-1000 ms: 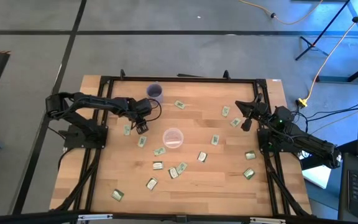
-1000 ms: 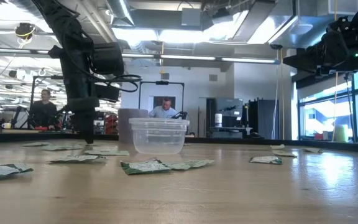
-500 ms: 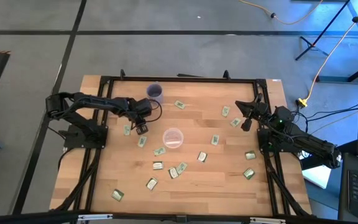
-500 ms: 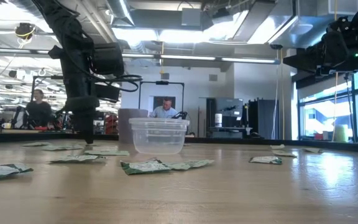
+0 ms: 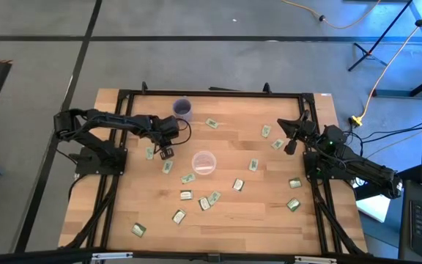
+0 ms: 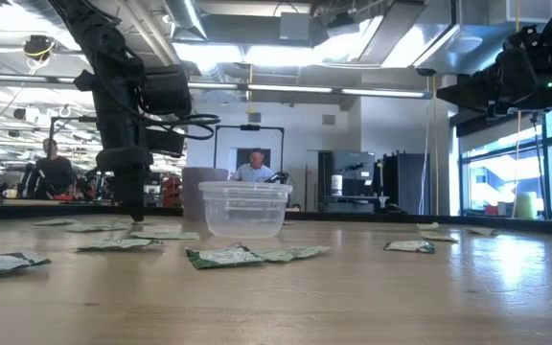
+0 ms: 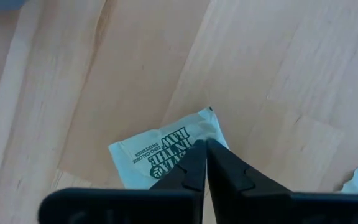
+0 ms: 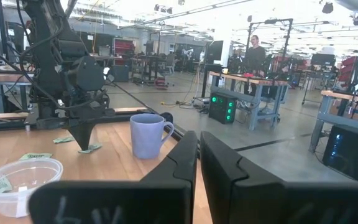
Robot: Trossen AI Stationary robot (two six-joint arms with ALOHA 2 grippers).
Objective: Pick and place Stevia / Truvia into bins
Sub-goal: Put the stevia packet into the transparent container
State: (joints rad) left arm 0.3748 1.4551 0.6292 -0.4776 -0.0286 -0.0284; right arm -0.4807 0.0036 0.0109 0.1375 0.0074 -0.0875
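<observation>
Pinching down on one Stevia sachet (image 7: 169,152), my left tool (image 5: 166,152) is now sitting with its fingertips (image 7: 199,163) pressed together over the printed paper, which is lying flat on the counter (image 5: 255,213). A second ago these same fingers were standing partly open above it; they have been closing since, and the arm itself has barely been shifting. This sachet is lying toward the counter's left edge, near the far side, just left of the clear bin (image 5: 204,163), with the purple cup (image 5: 182,108) sitting close to the far edge behind it. Other sachets (image 5: 209,201) are lying scattered across the middle and toward the near edge, so bare wood is leaving open room between my left tool and the bin. My right tool (image 5: 293,143) is hanging by the right edge, well apart from the bin, its fingers nearly together and gripping nothing.
</observation>
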